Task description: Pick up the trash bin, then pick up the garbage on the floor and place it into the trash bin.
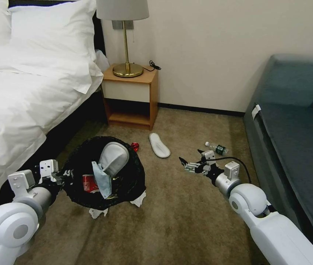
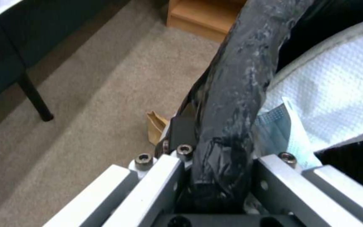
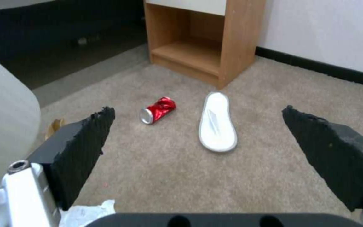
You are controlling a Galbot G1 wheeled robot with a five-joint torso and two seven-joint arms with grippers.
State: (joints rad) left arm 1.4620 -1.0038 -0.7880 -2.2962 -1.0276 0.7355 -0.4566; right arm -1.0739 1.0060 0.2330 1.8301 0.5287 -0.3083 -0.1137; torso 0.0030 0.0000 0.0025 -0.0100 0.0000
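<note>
right gripper (image 1: 190, 164) has its jaws spread wide, slipper (image 3: 217, 121) lying dead ahead lengthwise, can (image 3: 158, 110) beside it, while left gripper (image 1: 57, 176) pinches the trash bin (image 1: 76, 184) rim.

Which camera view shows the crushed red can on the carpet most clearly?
The right wrist view: the red can lies in full sight between the open right gripper fingers, beside the white slipper. In the head view it is a red sliver behind the trash bin. The left wrist view gives nothing of it.
</note>
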